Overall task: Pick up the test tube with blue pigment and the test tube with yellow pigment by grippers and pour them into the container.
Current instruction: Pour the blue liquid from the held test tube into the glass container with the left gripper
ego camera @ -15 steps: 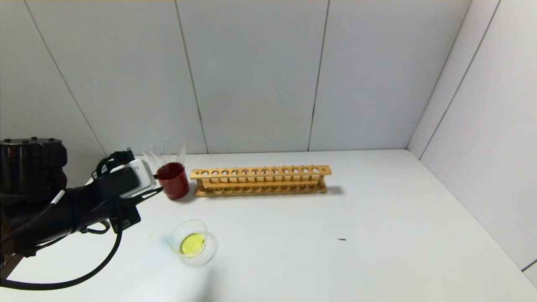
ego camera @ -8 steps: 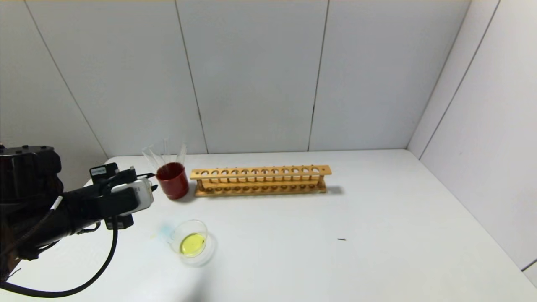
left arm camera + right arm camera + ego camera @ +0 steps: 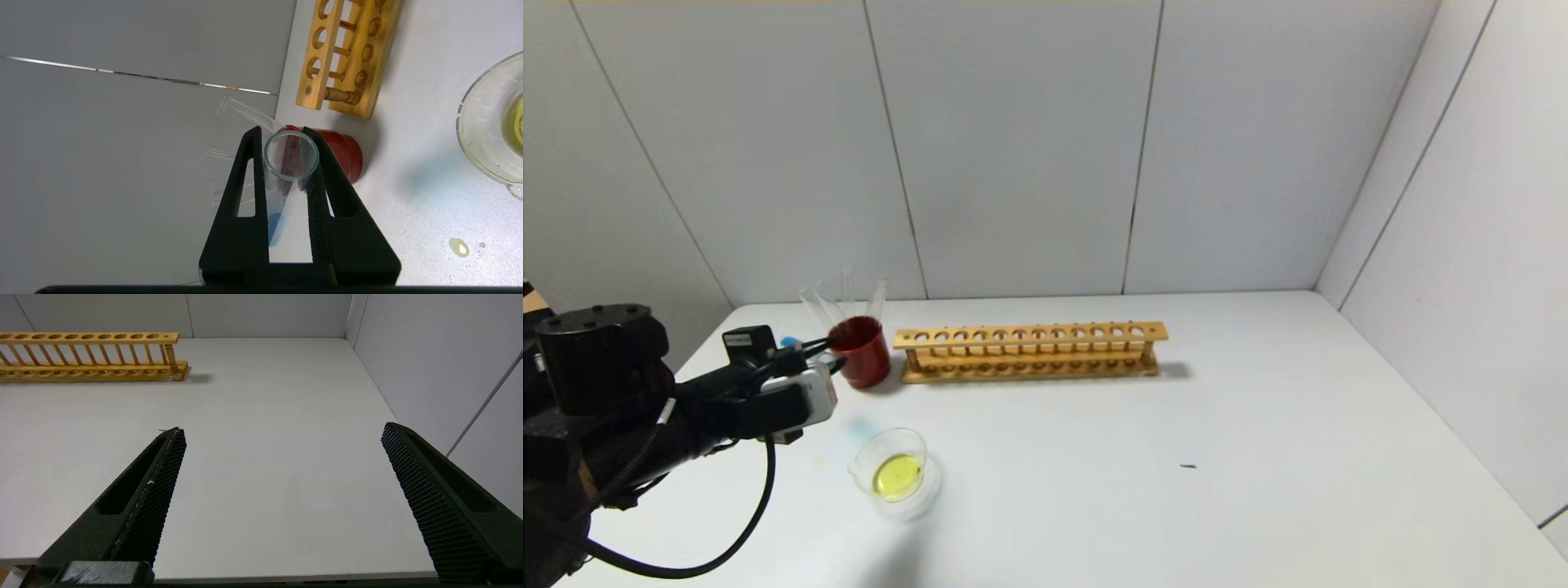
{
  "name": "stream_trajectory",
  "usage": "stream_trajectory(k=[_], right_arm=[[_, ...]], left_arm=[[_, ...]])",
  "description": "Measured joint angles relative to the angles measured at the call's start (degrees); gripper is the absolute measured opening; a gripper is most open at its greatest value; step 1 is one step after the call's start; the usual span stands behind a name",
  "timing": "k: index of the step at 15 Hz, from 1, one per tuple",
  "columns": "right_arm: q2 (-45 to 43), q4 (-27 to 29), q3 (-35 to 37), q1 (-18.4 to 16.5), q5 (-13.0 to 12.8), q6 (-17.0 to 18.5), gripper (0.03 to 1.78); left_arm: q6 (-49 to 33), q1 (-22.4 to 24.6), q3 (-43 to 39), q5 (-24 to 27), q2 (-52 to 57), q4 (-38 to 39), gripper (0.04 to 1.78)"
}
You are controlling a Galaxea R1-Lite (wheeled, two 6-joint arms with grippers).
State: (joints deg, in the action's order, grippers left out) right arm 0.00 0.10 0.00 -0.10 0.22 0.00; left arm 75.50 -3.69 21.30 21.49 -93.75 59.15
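Note:
My left gripper [image 3: 827, 356] is at the table's left, just left of the red cup and behind the container. It is shut on the test tube with blue pigment [image 3: 276, 222], held near its open mouth between the fingers [image 3: 327, 192]. The tube lies tilted, with its blue end [image 3: 789, 341] toward the left. The container [image 3: 894, 472], a low clear dish, holds yellow liquid; it also shows in the left wrist view [image 3: 484, 134]. No tube with yellow liquid shows. My right gripper [image 3: 282, 433] is open and empty above the table's near right, out of the head view.
A dark red cup [image 3: 861, 353] holds colourless clear tubes [image 3: 879, 298] at the back left. A long wooden tube rack [image 3: 1029, 349] stands empty to its right. Small droplets [image 3: 459, 247] lie on the table near the dish. Walls close the back and right.
My left arm has dropped lower and shifted right toward the red cup while the wrist rolled. The tube's blue end now shows. The dish and rack have not moved.

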Motion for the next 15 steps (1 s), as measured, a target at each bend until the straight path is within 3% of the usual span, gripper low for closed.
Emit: stream_trajectory(k=[15], right_arm=[[0.0, 0.0, 0.0, 0.0, 0.0, 0.0, 1.75]], left_arm=[[19.59, 0.0, -0.07, 0.33, -5.79, -0.06, 0.32]])
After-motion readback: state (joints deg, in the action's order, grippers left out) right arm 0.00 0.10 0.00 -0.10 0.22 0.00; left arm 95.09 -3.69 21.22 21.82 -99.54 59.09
